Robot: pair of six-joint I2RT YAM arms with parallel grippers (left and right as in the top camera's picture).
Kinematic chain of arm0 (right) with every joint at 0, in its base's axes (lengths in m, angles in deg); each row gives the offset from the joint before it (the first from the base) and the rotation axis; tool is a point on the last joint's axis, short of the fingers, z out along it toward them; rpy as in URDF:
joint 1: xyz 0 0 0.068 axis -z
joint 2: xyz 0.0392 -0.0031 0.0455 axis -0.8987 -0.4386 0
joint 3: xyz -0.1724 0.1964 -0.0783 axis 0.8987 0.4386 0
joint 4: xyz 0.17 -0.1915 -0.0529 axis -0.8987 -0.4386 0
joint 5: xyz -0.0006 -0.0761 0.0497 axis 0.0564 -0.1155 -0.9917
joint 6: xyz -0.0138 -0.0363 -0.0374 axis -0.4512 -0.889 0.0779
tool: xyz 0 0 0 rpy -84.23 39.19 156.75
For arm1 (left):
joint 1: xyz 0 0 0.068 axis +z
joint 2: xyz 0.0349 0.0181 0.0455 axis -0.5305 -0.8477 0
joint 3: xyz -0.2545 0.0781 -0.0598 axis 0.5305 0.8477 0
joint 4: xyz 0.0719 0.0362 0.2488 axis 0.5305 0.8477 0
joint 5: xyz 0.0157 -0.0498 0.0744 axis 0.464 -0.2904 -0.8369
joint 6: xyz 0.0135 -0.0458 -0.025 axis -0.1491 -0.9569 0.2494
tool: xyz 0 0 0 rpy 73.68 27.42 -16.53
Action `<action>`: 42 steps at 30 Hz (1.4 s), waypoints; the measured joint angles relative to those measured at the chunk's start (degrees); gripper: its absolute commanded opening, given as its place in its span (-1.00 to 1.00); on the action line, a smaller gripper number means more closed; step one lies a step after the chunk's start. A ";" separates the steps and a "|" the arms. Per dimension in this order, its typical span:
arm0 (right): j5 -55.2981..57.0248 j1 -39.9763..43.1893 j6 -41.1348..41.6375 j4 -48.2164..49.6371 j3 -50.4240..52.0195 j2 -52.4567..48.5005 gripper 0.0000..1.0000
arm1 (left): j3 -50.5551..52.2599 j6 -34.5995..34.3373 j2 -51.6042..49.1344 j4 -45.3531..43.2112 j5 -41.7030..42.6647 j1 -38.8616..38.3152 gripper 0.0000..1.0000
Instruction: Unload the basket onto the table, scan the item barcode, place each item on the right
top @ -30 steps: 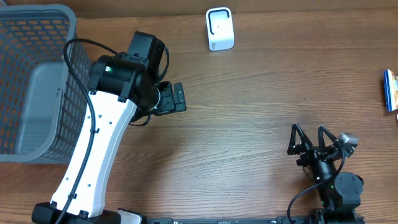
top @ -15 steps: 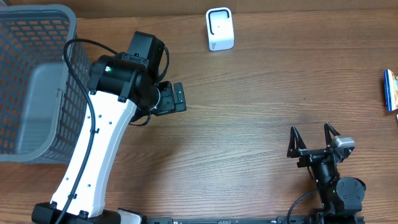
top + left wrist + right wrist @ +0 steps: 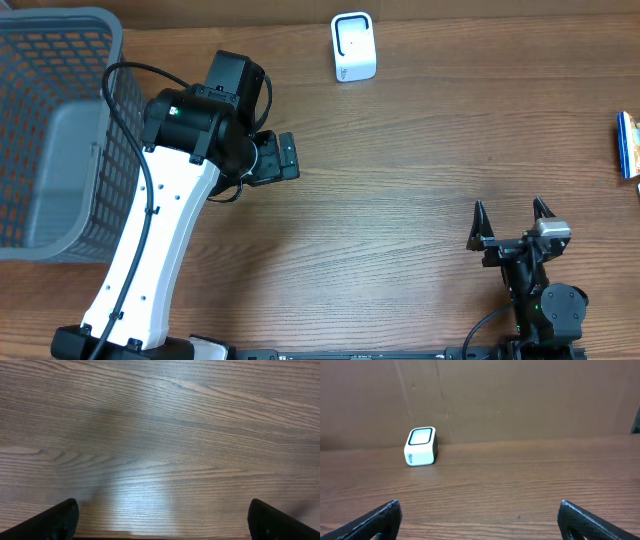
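Observation:
The item (image 3: 627, 145), a blue and white pack, lies at the table's right edge, partly cut off, with no barcode showing. The white scanner (image 3: 353, 46) with a dark window stands at the back middle; in the right wrist view this scanner (image 3: 421, 446) sits far ahead to the left. My right gripper (image 3: 510, 211) is near the front edge, open and empty, well short of the item. The right wrist view shows that gripper (image 3: 479, 515) over bare wood. My left gripper (image 3: 273, 160) points down at the table left of centre, and the left wrist view shows it (image 3: 162, 520) open with nothing between its fingers.
A grey mesh basket (image 3: 62, 60) stands at the far left, close beside the left arm. A brown cardboard wall (image 3: 520, 395) rises behind the table's far edge.
My right gripper has turned a little but barely moved from its place, still open. The left arm has not moved.

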 measured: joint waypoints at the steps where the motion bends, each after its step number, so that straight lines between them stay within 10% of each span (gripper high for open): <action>1: -0.07 0.00 -0.17 0.00 0.00 0.00 1.00 | 0.00 0.00 0.00 0.00 0.00 0.00 1.00; 42: -0.15 0.00 -4.09 0.04 0.00 0.00 1.00 | 0.00 0.00 0.00 0.00 0.00 0.00 1.00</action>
